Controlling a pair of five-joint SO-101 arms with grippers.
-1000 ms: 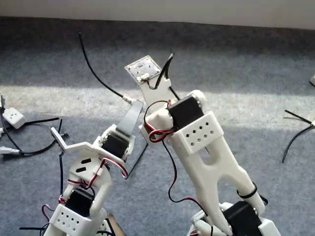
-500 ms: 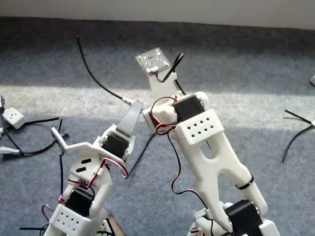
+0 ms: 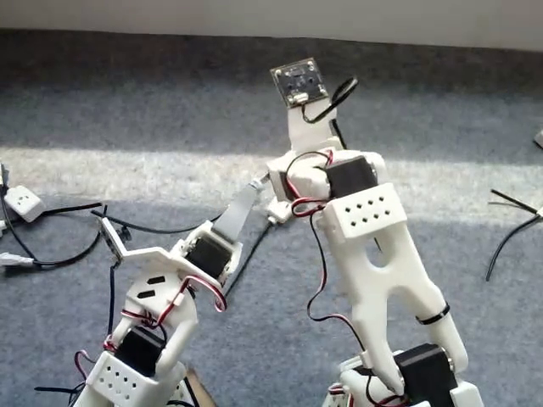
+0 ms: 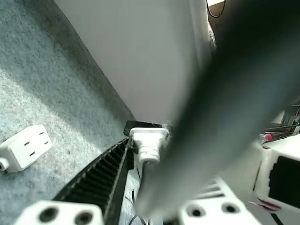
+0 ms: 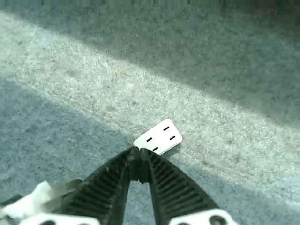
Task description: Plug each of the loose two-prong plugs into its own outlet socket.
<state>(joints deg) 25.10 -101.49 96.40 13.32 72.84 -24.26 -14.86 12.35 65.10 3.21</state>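
Observation:
A white two-prong plug (image 4: 149, 146) is pinched between the black ribbed finger (image 4: 101, 171) and the blurred grey finger of my left gripper (image 3: 256, 186), which holds it off the carpet. Its black cord (image 3: 161, 227) trails back to the left. A white outlet socket (image 5: 158, 137) lies flat on the grey carpet with its slots up. My right gripper (image 5: 139, 158) is shut, its tips well above the carpet. What the dark bit between the tips is, I cannot tell. A white socket (image 4: 26, 147) also lies on the carpet beside the left gripper.
Another white socket block (image 3: 23, 202) with cords lies at the far left. Loose black cables (image 3: 509, 229) lie at the right edge. The right arm (image 3: 373, 229) stands close beside the left gripper. A pale wall (image 4: 140, 56) borders the carpet at the back.
The right arm's wrist swung up and to the right. My left gripper moved right with the plug, and its black cord was dragged down across the carpet.

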